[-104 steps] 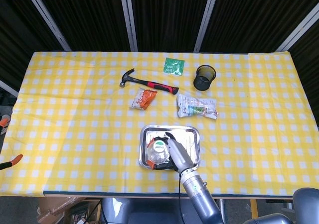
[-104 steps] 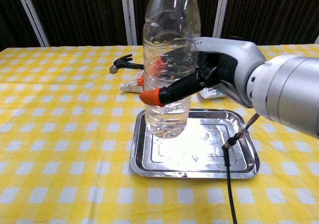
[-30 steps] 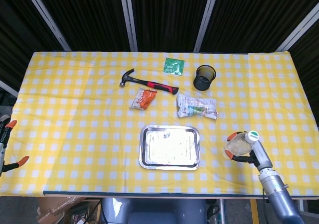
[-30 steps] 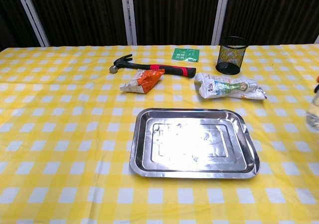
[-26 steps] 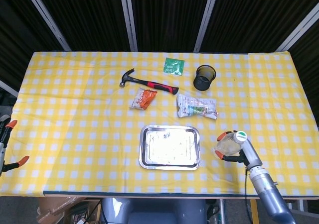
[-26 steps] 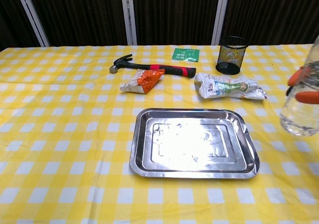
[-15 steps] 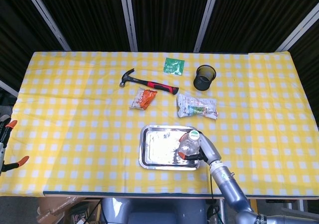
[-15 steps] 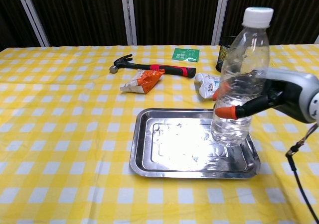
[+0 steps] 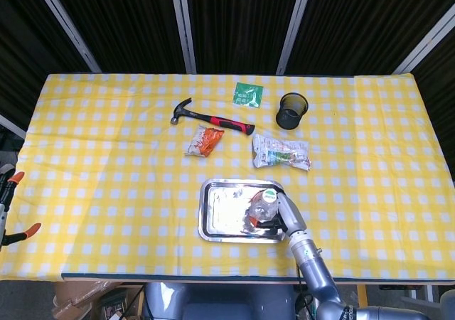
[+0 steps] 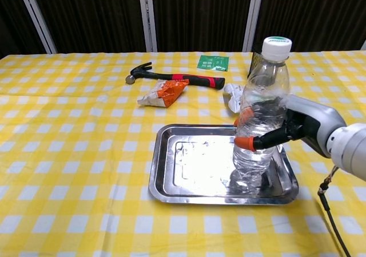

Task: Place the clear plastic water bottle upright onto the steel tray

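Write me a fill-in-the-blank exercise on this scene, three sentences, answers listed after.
1. The right hand grips the clear water bottle over the steel ____.
2. The bottle's cap is coloured ____.
3. The hammer lies on the checked cloth beyond the tray, its head pointing to the ____ side of the chest view.

Missing words: tray; white; left

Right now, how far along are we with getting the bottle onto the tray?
Nearly there. The water bottle is held upright at the right part of the steel tray; whether it bears fully on the metal is hard to tell. The right hand grips its middle. Left: make sure it is fully down, let go and pull the hand clear without tipping it.
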`<state>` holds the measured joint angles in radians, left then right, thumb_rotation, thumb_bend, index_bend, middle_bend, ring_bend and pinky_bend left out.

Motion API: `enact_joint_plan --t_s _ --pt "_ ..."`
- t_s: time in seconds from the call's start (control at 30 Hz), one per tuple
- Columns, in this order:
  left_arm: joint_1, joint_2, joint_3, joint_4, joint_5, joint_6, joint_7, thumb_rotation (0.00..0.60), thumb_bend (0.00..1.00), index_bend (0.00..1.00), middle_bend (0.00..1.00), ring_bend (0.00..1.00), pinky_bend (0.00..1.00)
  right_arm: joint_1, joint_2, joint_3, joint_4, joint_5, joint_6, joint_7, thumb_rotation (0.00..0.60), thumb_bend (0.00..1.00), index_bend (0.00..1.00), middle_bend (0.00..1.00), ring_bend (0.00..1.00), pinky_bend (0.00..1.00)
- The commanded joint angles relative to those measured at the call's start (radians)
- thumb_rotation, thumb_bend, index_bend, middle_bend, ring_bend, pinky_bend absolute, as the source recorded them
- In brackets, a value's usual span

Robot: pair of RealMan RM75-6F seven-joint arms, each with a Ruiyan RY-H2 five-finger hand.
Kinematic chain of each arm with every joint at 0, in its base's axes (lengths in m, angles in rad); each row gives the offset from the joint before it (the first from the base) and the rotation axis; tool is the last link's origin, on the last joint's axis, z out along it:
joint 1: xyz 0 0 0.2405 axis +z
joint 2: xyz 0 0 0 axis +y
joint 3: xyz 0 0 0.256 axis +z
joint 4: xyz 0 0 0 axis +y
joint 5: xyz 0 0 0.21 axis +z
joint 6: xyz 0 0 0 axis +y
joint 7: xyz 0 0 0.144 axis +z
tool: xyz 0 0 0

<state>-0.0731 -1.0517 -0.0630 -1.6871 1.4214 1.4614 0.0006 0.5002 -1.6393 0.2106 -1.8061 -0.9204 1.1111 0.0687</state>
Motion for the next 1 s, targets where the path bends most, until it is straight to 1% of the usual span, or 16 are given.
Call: enact_joint_plan --t_s 0.03,0.17,0.4,0.47,0.5,0.57,0.63,0.67,0.7,0.73,0.8,0.9,1.0 --pt "-0.001 -0.001 0.001 0.0 0.001 -0.002 0.002 0.6 0.19 0.06 0.0 0.0 0.0 -0.015 -0.048 -0.012 0.042 -0.042 0.014 0.037 0.6 0.47 0.73 0.61 0.29 0.0" --pt "0.0 -0.001 0.001 -0.001 0.003 0.002 0.004 0.6 0.19 0.06 0.0 0.0 0.0 -0.02 -0.086 -0.018 0.075 -0.073 0.013 0.063 0.6 0.47 0.73 0.61 0.29 0.0" --pt "0.001 0.0 0.0 0.001 0.003 0.005 -0.001 0.6 0.19 0.06 0.0 0.0 0.0 -0.034 -0.119 -0.02 0.111 -0.104 0.03 0.068 0.6 0.47 0.73 0.61 0.29 0.0" --pt "0.0 -0.001 0.001 0.0 0.004 0.004 0.003 0.6 0.19 0.06 0.0 0.0 0.0 -0.038 -0.124 -0.021 0.12 -0.106 0.027 0.072 0.6 0.47 0.72 0.61 0.29 0.0" --pt "0.0 -0.001 0.001 0.0 0.005 0.004 0.004 0.6 0.19 0.06 0.0 0.0 0.0 -0.039 -0.125 -0.021 0.122 -0.106 0.024 0.074 0.6 0.44 0.69 0.61 0.29 0.0" --pt "0.0 -0.002 0.002 -0.001 0.005 0.005 0.007 0.6 0.19 0.06 0.0 0.0 0.0 -0.04 -0.125 -0.021 0.129 -0.104 0.016 0.074 0.6 0.34 0.63 0.58 0.27 0.0" --pt "0.001 -0.003 0.001 -0.001 0.003 0.005 0.009 0.6 0.19 0.06 0.0 0.0 0.0 -0.039 -0.12 -0.025 0.128 -0.096 -0.004 0.071 0.6 0.19 0.5 0.5 0.22 0.0" --pt "0.001 -0.003 0.001 -0.002 0.002 0.006 0.01 0.6 0.19 0.06 0.0 0.0 0.0 -0.038 -0.114 -0.026 0.125 -0.09 -0.017 0.071 0.6 0.16 0.45 0.47 0.2 0.0" --pt "0.001 -0.004 0.001 -0.002 0.002 0.006 0.011 0.6 0.19 0.06 0.0 0.0 0.0 -0.037 -0.11 -0.028 0.123 -0.088 -0.028 0.07 0.6 0.13 0.38 0.42 0.17 0.0" --pt "0.001 -0.004 0.001 -0.002 0.001 0.005 0.011 0.6 0.19 0.06 0.0 0.0 0.0 -0.034 -0.102 -0.031 0.121 -0.085 -0.044 0.067 0.6 0.1 0.31 0.37 0.13 0.0" --pt "0.0 -0.004 0.001 -0.002 0.001 0.004 0.013 0.6 0.19 0.06 0.0 0.0 0.0 -0.029 -0.09 -0.035 0.115 -0.078 -0.068 0.061 0.6 0.06 0.22 0.29 0.08 0.0" --pt "0.0 -0.004 0.002 -0.002 0.002 0.004 0.014 0.6 0.19 0.06 0.0 0.0 0.0 -0.022 -0.074 -0.039 0.105 -0.071 -0.105 0.058 0.6 0.02 0.13 0.21 0.03 0.0" --pt "0.001 -0.004 0.002 -0.003 0.004 0.006 0.011 0.6 0.19 0.06 0.0 0.0 0.0 -0.017 -0.06 -0.039 0.095 -0.062 -0.133 0.063 0.6 0.01 0.07 0.15 0.0 0.0"
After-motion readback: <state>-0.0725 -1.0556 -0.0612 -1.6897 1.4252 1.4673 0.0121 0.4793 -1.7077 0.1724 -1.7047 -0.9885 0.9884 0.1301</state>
